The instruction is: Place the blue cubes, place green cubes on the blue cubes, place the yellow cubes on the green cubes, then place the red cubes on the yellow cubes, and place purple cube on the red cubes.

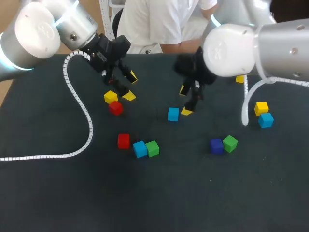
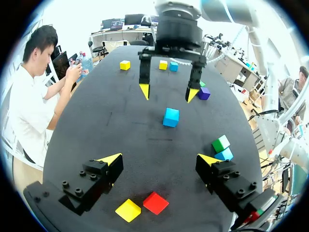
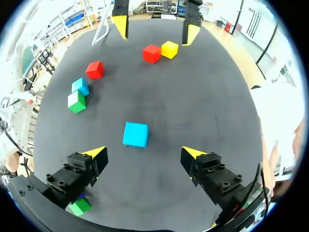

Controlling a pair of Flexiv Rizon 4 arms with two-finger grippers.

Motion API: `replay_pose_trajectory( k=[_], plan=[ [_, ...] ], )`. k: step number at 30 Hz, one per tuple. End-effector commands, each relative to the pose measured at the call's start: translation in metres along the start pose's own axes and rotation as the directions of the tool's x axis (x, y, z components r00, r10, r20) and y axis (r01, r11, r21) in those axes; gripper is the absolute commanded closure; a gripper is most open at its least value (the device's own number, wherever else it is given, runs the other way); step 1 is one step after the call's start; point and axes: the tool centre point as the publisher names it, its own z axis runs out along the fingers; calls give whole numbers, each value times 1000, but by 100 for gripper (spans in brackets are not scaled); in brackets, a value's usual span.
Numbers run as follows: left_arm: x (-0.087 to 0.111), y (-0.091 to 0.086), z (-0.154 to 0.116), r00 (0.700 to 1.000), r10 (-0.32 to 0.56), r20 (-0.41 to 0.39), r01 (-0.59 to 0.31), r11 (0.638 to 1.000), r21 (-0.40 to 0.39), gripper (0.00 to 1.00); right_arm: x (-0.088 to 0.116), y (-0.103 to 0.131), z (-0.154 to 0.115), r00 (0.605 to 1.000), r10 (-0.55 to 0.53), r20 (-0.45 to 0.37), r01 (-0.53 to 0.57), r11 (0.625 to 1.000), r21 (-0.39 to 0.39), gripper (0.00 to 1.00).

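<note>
**Cubes lie scattered as two grippers face off**

Both arms hang over the dark desk [image 1: 193,193], each gripper spread wide and empty. The left gripper [image 1: 130,86] is just beside a yellow cube [image 1: 110,96] that touches a red cube [image 1: 115,108]. The right gripper [image 1: 185,100] is near a lone blue cube [image 1: 173,114] (every cube sits directly on the desk).

The table [image 1: 154,203] is showing a dark, matt, faintly grainy covering. The blue cube [image 1: 173,114] at centre is looking smooth, plastic-like. The left arm [image 1: 36,31] and right arm [image 1: 231,48] are gleaming glossy white; the cable sleeve [image 1: 82,108] is looking ribbed plastic.
</note>
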Motion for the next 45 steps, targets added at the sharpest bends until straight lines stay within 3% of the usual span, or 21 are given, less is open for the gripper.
replay_pose_trajectory(
  k=[1,8,13,26,45],
  plan=[
    [0,3,0,1000,2,-2,-2,1000,7,0,11,12,-12,1000,2,27,-3,1000,22,0],
    [0,3,0,1000,2,-2,-2,1000,7,0,20,17,-19,997,12,73,-13,1000,17,0],
    [0,3,0,1000,2,-2,-2,1000,7,0,16,18,-12,997,-6,78,7,1000,-4,0],
    [0,3,0,1000,2,-2,-2,1000,7,0,-12,-2,18,998,-63,29,64,997,-51,0],
    [0,3,0,1000,2,-2,-2,1000,7,0,-15,-4,41,997,-71,-12,69,994,-82,0]
  ],
)
